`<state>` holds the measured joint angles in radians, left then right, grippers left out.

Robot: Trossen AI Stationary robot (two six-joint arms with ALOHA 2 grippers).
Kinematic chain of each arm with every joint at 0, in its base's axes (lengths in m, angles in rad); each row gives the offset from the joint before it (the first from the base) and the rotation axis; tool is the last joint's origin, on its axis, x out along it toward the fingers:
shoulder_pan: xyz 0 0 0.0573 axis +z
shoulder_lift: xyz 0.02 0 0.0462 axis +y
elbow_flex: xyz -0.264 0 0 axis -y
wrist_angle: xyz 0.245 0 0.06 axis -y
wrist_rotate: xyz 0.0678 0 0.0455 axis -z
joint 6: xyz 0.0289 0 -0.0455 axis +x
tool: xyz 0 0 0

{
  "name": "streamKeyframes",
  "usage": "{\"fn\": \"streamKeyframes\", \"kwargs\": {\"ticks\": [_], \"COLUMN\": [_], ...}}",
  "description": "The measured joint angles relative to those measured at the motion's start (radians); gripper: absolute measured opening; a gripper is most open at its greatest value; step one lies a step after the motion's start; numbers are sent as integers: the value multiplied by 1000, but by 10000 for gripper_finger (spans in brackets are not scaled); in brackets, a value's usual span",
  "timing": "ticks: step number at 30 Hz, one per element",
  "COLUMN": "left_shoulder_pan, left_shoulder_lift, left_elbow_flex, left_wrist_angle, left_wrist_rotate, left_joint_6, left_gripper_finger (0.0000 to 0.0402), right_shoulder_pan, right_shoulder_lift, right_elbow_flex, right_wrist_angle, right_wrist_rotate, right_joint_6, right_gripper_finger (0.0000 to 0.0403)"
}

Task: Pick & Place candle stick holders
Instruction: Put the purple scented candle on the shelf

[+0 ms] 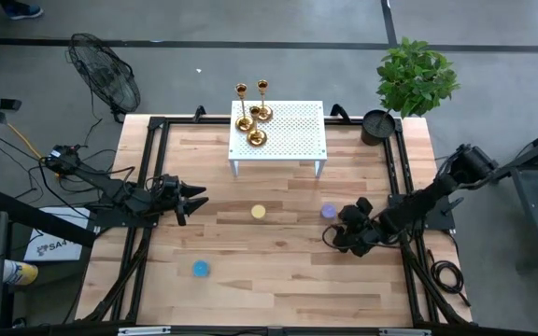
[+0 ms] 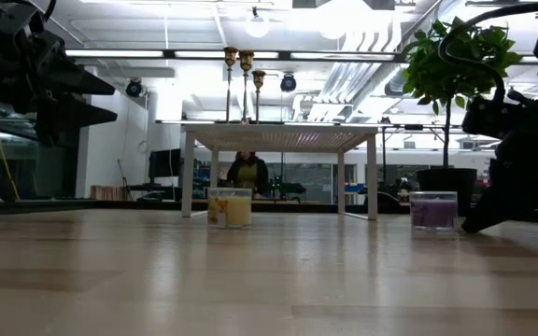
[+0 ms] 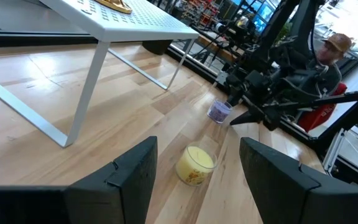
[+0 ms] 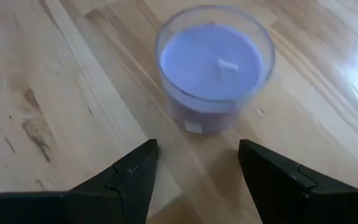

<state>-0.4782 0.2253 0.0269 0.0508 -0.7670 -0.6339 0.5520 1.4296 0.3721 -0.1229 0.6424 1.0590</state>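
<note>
Three gold candle stick holders [image 1: 253, 114] stand on their round bases on the left part of a white perforated stand [image 1: 292, 131] at the table's far middle; they also show in the low view [image 2: 242, 82]. My left gripper [image 1: 199, 199] is open and empty at the table's left, pointing right. My right gripper [image 1: 337, 233] is open and empty at the right, just near of a purple candle jar [image 1: 328, 212], which shows in its wrist view [image 4: 213, 65].
A yellow candle jar [image 1: 258, 212] stands mid-table and shows in the left wrist view [image 3: 195, 165]. A blue candle jar [image 1: 200, 269] stands near left. A potted plant [image 1: 416, 75] stands at the far right corner, a fan [image 1: 106, 70] beyond the far left. A person [image 3: 334, 53] sits beyond the table.
</note>
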Motion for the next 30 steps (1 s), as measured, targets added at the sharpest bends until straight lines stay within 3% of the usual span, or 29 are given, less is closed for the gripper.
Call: {"fn": "streamKeyframes", "kwargs": {"ticks": [9,20,30], "left_shoulder_pan": [0,0,0], "left_shoulder_lift": [0,0,0], "left_elbow_flex": [0,0,0], "left_wrist_angle": [0,0,0], "left_wrist_rotate": [0,0,0], "left_joint_6": [0,0,0], "left_gripper_finger": [225,225,225], "right_shoulder_pan": [-12,-29,-102], "right_shoulder_lift": [77,123,125], "right_elbow_flex": [1,-2,-3], "right_wrist_angle": [90,187,255], "right_wrist_rotate": [66,117,111], "right_joint_6": [-20,-32,-163], "right_gripper_finger": [229,295,299]}}
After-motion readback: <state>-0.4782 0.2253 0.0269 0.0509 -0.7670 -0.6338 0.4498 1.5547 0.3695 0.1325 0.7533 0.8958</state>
